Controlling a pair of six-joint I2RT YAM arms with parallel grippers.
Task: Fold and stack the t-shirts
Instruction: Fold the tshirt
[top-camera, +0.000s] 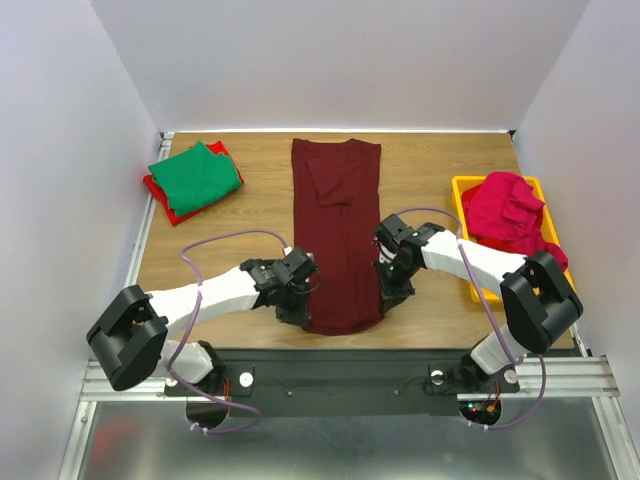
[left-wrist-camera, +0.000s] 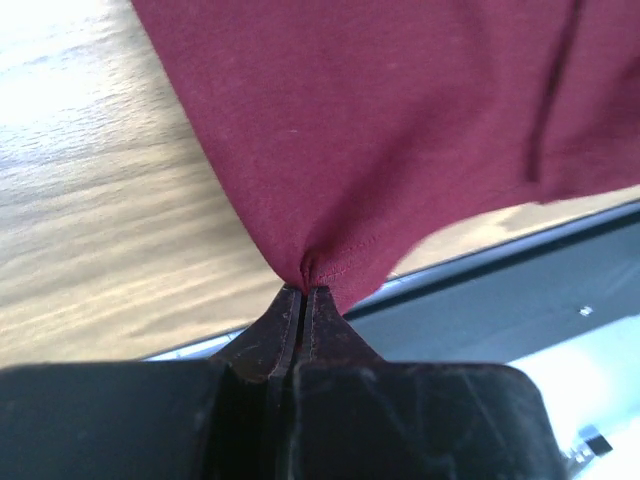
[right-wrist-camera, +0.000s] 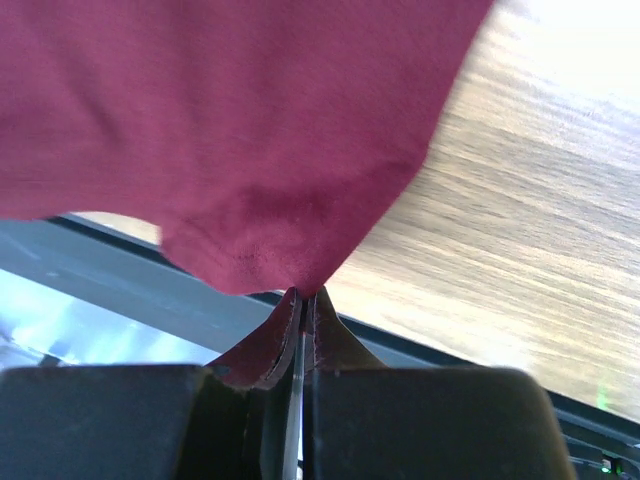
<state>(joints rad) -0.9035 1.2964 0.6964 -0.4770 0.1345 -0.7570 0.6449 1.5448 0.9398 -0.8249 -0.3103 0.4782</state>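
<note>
Left wrist: left tool (left-wrist-camera: 303, 292) pinches stitched hem, soft maroon t-shirt (left-wrist-camera: 400, 120).

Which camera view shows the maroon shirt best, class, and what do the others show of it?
The top view: the whole maroon shirt lies there as a long strip on the table. Each wrist view shows only one near corner, pinched in the left gripper or right gripper.
</note>
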